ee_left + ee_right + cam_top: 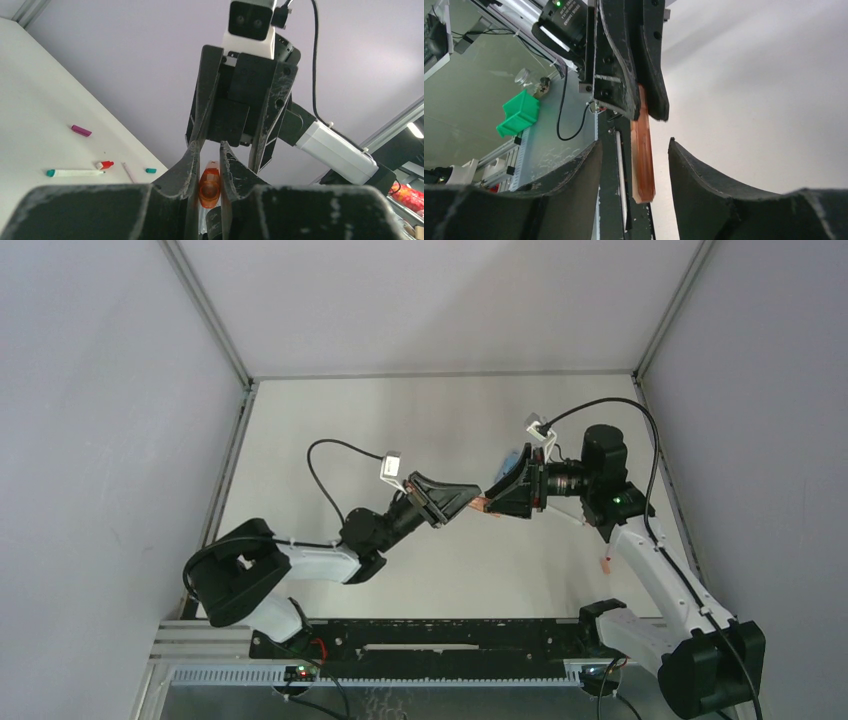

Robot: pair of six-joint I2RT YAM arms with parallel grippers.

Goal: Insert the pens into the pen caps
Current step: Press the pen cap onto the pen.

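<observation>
Top view. Both arms reach over the middle of the counter [400, 420] and meet tip to tip. The left end effector [470, 502] and right end effector [495, 498] face each other, with the orange cap [483, 505] at the junction. A small pink piece [606, 562] lies on the counter just beside the right forearm. A light blue object [512, 458] shows behind the right end effector, mostly hidden, so I cannot tell what it is.

Left wrist view. The left fingers [192, 165] are clamped on the orange cap, one on each side, and its open mouth faces the camera. The right end effector stands opposite with its jaws spread. On the counter to the left, well apart from the arms:
- a magenta cap [81, 130], farthest back
- a white pen [75, 173] with a teal end, lying flat
- a red-tipped pen [104, 164], near the white pen's other end, looking short from this angle
- a teal cap [151, 170]
- a thin pale stick [129, 172], between the red-tipped pen and the teal cap

Right wrist view. The right fingers [694, 185] are wide apart. The orange cap hangs into the gap between them, closer to the right-hand finger in this view, with no contact visible. The left end effector grips its upper end. A green bin [519, 112] sits off the counter in the background.
</observation>
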